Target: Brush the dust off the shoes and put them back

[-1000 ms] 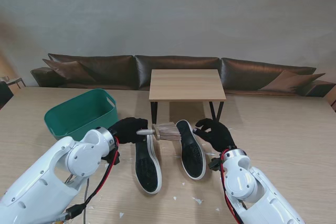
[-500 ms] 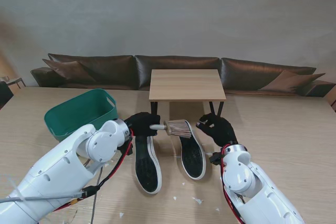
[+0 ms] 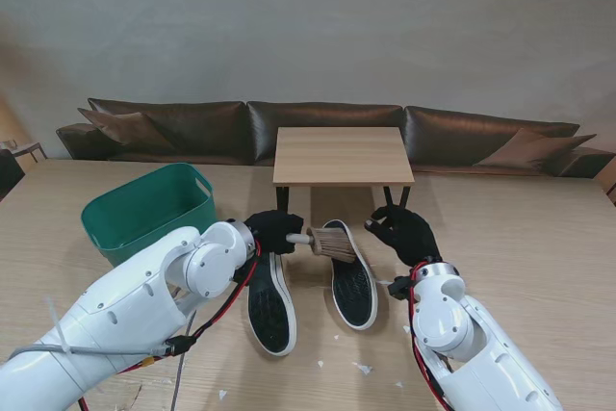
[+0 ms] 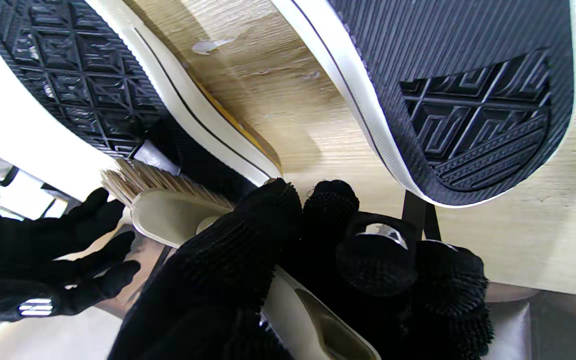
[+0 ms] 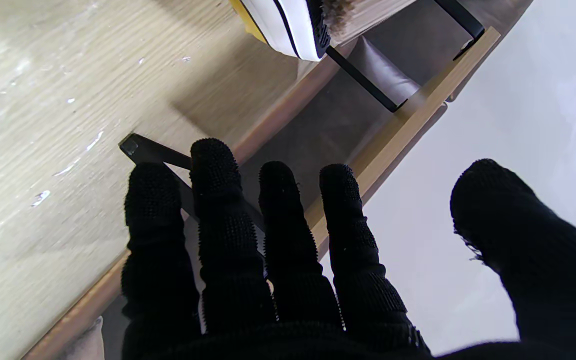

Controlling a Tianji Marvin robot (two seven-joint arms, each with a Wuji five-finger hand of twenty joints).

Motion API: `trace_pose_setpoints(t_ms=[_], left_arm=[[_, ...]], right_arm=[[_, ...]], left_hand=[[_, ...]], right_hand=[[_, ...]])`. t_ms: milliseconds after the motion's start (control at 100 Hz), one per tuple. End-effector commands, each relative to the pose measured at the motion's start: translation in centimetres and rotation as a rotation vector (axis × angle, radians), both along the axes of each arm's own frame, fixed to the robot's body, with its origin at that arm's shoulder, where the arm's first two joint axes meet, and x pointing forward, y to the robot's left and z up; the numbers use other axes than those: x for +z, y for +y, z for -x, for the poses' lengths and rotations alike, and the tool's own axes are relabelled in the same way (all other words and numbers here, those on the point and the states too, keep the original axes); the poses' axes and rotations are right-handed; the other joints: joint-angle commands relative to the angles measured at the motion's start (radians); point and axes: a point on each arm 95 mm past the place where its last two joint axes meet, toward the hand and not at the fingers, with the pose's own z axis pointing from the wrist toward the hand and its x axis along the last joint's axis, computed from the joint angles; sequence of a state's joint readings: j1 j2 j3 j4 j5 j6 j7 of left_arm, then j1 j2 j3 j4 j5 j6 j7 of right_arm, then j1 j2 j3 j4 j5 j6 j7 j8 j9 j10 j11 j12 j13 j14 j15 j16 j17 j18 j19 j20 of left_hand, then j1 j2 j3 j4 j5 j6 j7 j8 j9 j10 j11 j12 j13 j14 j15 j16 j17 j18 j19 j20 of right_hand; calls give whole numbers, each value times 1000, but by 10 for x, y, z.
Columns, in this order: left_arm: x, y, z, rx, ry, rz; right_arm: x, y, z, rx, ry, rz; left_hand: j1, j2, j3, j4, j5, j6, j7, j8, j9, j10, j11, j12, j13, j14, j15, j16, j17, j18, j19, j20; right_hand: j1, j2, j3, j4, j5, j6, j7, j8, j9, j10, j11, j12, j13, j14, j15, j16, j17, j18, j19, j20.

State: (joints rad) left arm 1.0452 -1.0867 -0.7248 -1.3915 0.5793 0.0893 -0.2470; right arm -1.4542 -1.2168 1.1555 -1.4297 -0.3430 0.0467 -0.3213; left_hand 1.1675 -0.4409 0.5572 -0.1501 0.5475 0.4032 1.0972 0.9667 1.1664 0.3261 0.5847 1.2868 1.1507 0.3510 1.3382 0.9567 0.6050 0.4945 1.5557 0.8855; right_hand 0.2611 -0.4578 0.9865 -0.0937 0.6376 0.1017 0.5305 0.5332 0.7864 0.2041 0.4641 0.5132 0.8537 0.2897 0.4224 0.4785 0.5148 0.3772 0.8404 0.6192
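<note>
Two black shoes with white rims lie sole-up side by side on the wooden table. The left shoe (image 3: 269, 303) (image 4: 473, 95) is nearer to me, the right shoe (image 3: 352, 284) (image 4: 68, 75) (image 5: 288, 22) slightly farther. My left hand (image 3: 272, 231) (image 4: 268, 270) is shut on the cream handle of a brush (image 3: 330, 241) (image 4: 168, 212). Its tan bristles rest against the far end of the right shoe. My right hand (image 3: 402, 233) (image 5: 288, 260) hovers open just right of that shoe, fingers spread, holding nothing.
A green basket (image 3: 146, 209) stands at the left, behind my left arm. A small wooden table (image 3: 343, 154) with black legs stands beyond the shoes, and a dark sofa (image 3: 327, 127) runs behind it. White scraps (image 3: 362, 368) lie on the table nearer to me.
My left hand carried the brush rightward, from between the shoes onto the right shoe's far end. The right hand drifted slightly farther from me and stayed open.
</note>
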Motion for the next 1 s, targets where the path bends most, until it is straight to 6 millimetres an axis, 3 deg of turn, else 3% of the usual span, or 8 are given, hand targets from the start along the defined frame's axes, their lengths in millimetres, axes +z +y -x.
trace_pose_setpoints(t_ms=[0, 90, 640, 990], left_arm=[[1, -3, -2, -1, 8, -17], [-1, 0, -2, -8, 1, -60], [2, 11, 9, 11, -5, -126], [17, 14, 18, 3, -39, -132]], right_arm=[[-1, 3, 3, 16, 8, 1], [0, 3, 3, 17, 9, 0], [0, 3, 7, 28, 20, -1], [0, 4, 7, 31, 22, 0]], left_hand=[[75, 34, 86, 53, 44, -63, 67, 24, 37, 26, 23, -10, 54, 63, 25, -1, 0, -58, 13, -40], [67, 30, 89, 50, 40, -71, 72, 25, 37, 15, 33, -21, 58, 46, 26, -6, 6, -72, 22, -51], [64, 28, 95, 50, 42, -71, 74, 20, 36, 15, 38, -29, 60, 46, 25, -10, 7, -75, 27, -66], [63, 28, 94, 48, 40, -74, 76, 21, 36, 10, 39, -32, 59, 41, 23, -11, 7, -79, 28, -73]], right_hand=[[0, 18, 16, 22, -6, 8, 13, -9, 20, 18, 2, -4, 25, 7, 11, 5, -194, 24, 36, -13], [0, 18, 15, 21, -6, 7, 13, -9, 19, 20, 2, -4, 25, 5, 11, 5, -194, 23, 36, -13], [1, 21, 14, 22, -4, 9, 13, -9, 20, 20, 2, -4, 27, 8, 11, 6, -194, 23, 35, -14], [1, 22, 14, 22, -4, 9, 12, -9, 18, 20, 1, -4, 27, 6, 12, 6, -195, 24, 35, -13]])
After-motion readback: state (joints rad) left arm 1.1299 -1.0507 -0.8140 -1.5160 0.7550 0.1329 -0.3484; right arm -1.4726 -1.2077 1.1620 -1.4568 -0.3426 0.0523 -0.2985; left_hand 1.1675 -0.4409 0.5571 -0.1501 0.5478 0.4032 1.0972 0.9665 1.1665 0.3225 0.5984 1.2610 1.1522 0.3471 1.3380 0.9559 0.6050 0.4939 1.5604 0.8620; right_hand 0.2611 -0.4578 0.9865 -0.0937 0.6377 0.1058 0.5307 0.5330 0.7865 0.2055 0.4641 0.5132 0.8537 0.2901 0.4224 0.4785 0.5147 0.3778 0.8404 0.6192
